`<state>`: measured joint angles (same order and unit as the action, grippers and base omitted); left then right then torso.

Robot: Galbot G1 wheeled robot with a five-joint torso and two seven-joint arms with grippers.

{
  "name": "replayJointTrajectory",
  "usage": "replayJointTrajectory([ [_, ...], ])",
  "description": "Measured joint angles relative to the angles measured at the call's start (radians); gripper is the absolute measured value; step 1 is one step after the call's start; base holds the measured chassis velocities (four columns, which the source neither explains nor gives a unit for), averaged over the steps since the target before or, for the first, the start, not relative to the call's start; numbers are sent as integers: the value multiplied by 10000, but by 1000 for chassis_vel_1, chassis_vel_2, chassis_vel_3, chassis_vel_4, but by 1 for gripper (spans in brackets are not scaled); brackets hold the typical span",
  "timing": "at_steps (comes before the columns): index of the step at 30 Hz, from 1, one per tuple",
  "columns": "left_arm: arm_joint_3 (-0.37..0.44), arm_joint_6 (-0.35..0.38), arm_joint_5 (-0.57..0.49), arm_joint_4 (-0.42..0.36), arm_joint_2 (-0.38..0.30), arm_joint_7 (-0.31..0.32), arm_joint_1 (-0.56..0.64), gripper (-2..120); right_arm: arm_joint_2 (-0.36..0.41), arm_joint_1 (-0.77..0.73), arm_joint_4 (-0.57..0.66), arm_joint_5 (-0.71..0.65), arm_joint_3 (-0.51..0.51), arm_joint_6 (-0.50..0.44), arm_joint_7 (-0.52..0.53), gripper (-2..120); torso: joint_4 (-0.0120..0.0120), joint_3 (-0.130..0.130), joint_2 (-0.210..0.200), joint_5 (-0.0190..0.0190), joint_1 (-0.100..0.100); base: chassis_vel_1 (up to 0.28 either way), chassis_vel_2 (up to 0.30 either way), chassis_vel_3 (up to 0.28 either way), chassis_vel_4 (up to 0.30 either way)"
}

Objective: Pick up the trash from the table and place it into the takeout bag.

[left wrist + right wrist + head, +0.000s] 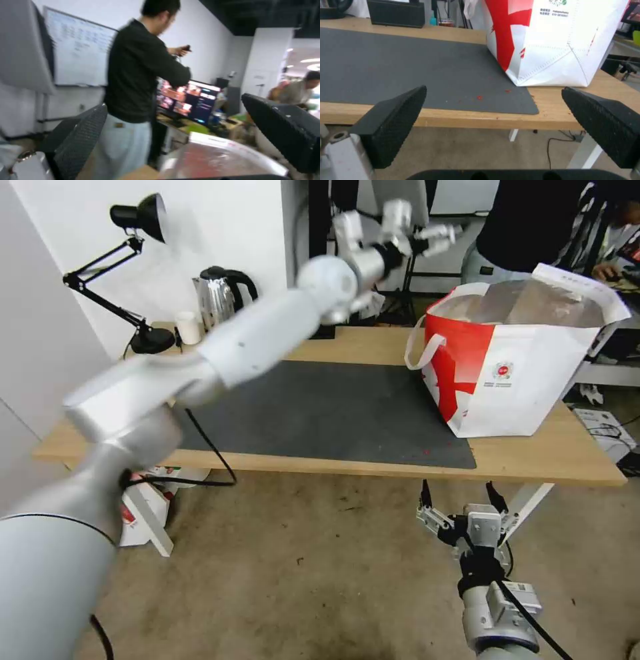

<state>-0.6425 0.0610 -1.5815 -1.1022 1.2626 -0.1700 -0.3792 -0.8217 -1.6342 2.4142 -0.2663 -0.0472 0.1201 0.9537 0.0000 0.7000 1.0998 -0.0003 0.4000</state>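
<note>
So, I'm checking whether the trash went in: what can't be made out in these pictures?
- Takeout bag contents: the head view meets its near wall and foil lining; the left wrist view catches the foil rim blurred.
- Left gripper: motion-blurred above the table's far edge.
- Table's right end: cut off by the bag in the right wrist view.

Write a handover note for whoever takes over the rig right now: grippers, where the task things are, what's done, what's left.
Left gripper: raised high beyond the table's far edge, beside the takeout bag, fingers open, holding nothing.
Right gripper: in front of the table, a little above its top, fingers open, holding nothing.
Takeout bag stands upright on the table's right end, partly on the dark mat.
No trash is visible on the mat; the bag's contents cannot be seen.
Left: confirm the trash is inside.
</note>
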Motion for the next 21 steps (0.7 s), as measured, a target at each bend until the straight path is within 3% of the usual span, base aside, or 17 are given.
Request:
replayJointTrajectory([
  [4,27,-534,801,-2065,-2232,644,279,100,0,1,1,0,0,0,0,100,-2,-1,1,0,0,0,0,0,0],
  [5,27,-534,801,-2065,-2232,644,279,100,0,1,1,0,0,0,0,100,-2,-1,1,0,0,0,0,0,0],
  [9,1195,-884,2755,-4424,-4714,1735,1621,100,0,1,1,0,-1,-1,0,100,6,0,1,-7,1,0,0,0,0],
  [10,1195,-884,2755,-4424,-4714,1735,1621,100,0,1,1,0,-1,-1,0,100,6,0,1,-7,1,0,0,0,0],
  [14,4307,-1156,3562,-6720,-6515,2470,4624,100,0,-1,1,0,0,-1,1,100,-3,-1,3,-3,1,0,0,0,0],
  [15,4307,-1156,3562,-6720,-6515,2470,4624,100,0,-1,1,0,0,-1,1,100,-3,-1,3,-3,1,0,0,0,0],
  [19,8636,-1386,4194,-8675,-7585,2490,9070,100,-1,0,1,1,-1,-1,1,100,6,-3,5,7,-1,0,0,0,0],
  [20,8636,-1386,4194,-8675,-7585,2490,9070,100,-1,0,1,1,-1,-1,1,100,6,-3,5,7,-1,0,0,0,0],
  [21,9847,-1438,4589,-9015,-7591,2406,10490,100,0,-1,1,1,-1,-1,1,100,5,-4,5,6,-2,0,0,0,0],
])
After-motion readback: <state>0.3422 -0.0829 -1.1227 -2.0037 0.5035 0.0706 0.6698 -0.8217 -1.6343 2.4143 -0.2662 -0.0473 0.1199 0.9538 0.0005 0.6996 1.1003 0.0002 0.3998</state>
